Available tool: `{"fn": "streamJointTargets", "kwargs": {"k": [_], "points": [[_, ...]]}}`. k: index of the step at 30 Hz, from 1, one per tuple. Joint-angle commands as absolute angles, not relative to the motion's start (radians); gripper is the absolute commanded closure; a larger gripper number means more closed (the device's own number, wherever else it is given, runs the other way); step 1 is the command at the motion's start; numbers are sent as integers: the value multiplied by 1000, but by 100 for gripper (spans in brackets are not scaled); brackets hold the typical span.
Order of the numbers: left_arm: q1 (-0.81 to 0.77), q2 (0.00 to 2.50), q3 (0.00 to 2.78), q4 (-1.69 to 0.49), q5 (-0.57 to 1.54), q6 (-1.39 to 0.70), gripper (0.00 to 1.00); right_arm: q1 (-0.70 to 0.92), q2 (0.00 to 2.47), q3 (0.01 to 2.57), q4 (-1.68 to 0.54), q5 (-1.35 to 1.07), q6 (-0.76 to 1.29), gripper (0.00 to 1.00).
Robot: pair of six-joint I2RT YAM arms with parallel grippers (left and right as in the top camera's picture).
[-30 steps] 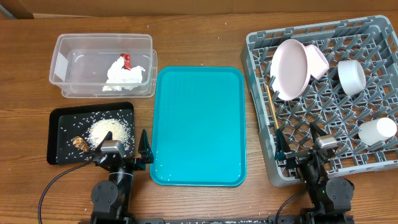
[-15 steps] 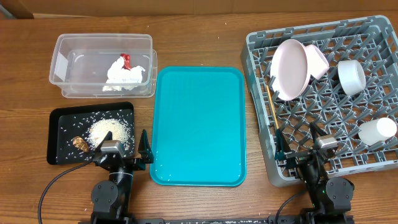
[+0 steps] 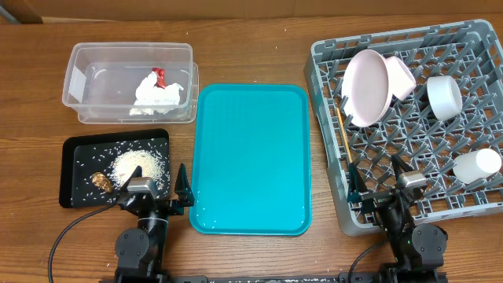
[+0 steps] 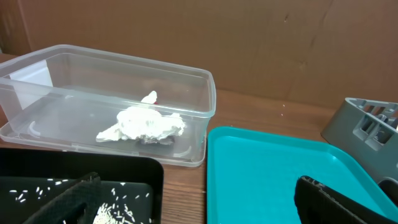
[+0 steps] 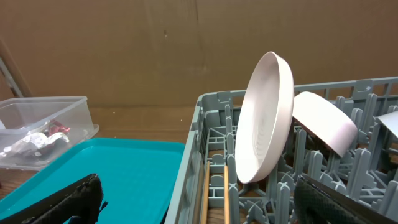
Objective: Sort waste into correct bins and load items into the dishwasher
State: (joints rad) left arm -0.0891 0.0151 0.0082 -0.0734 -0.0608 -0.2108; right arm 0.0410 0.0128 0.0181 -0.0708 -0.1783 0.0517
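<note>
Overhead: left fingers (image 3: 152, 191) and right fingers (image 3: 375, 179) sit spread wide, holding nothing. Beyond, rice (image 3: 140, 165) covers the black tray (image 3: 71, 169), the napkin (image 3: 153, 96) lies in the clear tub (image 3: 94, 53), and the plate (image 3: 365, 86) stands in the rack (image 3: 326, 49). Likely risk: a careless reach topples the leaning plate.

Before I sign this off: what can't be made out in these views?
Overhead: the bowl is partly hidden by the plate; the chopsticks are too thin to count.
Left wrist: the black tray is cut off by the bottom edge.
Right wrist: a white item at the right edge is cut off and cannot be identified.
</note>
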Motion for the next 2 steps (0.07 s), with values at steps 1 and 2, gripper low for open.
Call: {"fn": "streamJointTargets", "kwargs": {"k": [1,2], "points": [[-83,5,5,-70,-59,-214,0,47,4,8,-66,-173,52,0],[-83,5,5,-70,-59,-214,0,47,4,8,-66,-173,52,0]]}}
